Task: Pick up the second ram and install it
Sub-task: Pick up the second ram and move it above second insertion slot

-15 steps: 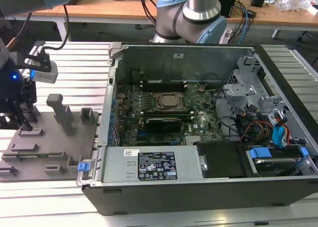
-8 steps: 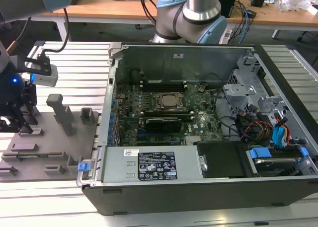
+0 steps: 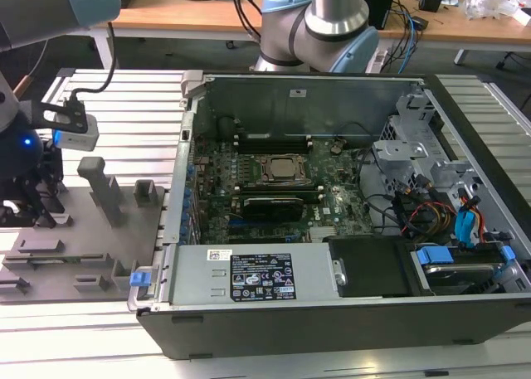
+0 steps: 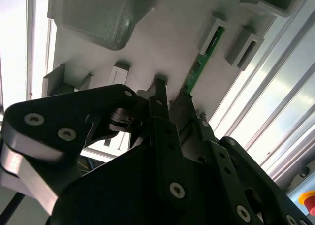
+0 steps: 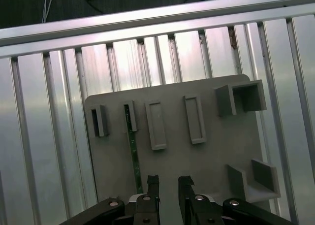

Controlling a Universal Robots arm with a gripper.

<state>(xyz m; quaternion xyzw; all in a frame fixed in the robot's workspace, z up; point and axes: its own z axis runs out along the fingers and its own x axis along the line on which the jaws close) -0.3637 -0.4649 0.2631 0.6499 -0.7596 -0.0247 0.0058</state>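
The second ram is a slim green board standing on edge in a slot of the grey fixture plate. In the second wrist view the ram runs away from the black fingers. My gripper hovers low over the plate, open, with nothing between its fingers. The stick lies just outside one fingertip, not in the gap. In the exterior view my gripper hangs over the plate at that view's left.
An open computer case lies to the exterior view's right of the plate, with its CPU socket and black memory slots exposed. Grey holders rise from the plate. Ribbed aluminium table surrounds it.
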